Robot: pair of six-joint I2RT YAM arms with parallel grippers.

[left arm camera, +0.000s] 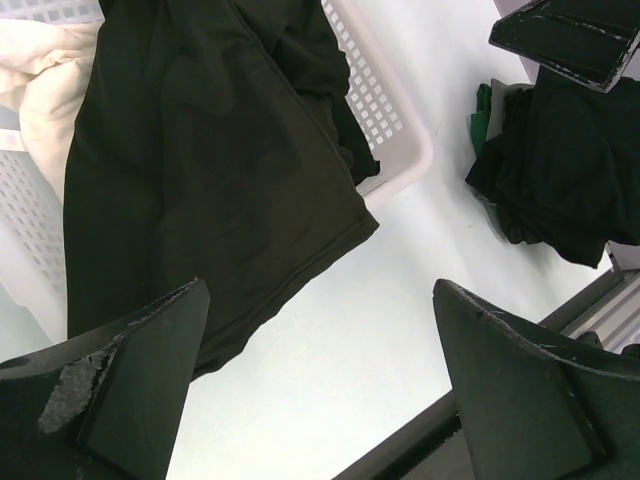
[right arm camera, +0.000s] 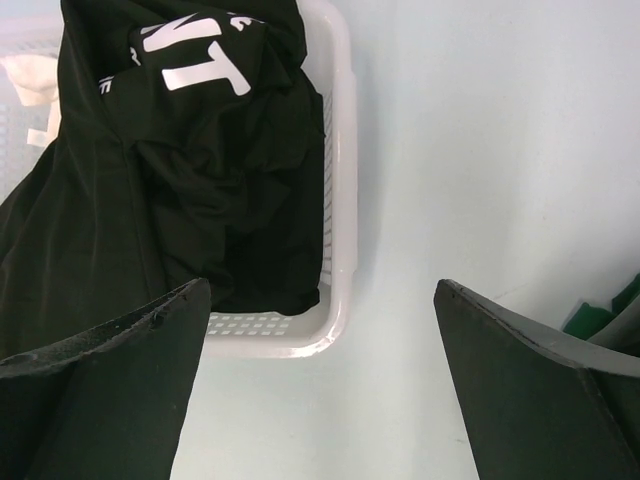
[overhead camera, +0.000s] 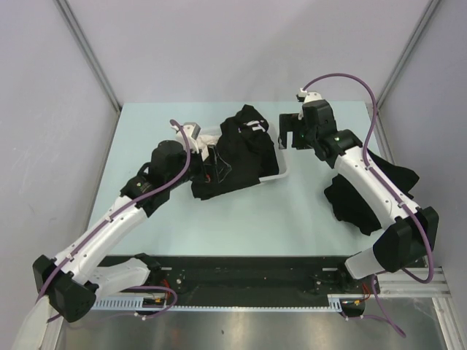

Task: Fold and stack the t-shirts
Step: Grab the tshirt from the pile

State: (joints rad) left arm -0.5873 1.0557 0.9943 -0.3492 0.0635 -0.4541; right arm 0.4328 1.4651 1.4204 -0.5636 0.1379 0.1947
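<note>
Basket [overhead camera: 283, 165], one, heaped t-shirts [overhead camera: 237, 153], one dark pile [overhead camera: 347, 205] apart

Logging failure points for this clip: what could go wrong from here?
The black t-shirts lie tangled in the white lattice basket; one pull might lift several or drag the basket. The white cloth sits beside the draped t-shirt, so the open left gripper might pinch both.

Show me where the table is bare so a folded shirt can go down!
Best spot: the bare table in front of the basket, toward the near edge. Another strip runs behind the basket. Crowded: the basket's spilling t-shirts and the dark pile on the right.
</note>
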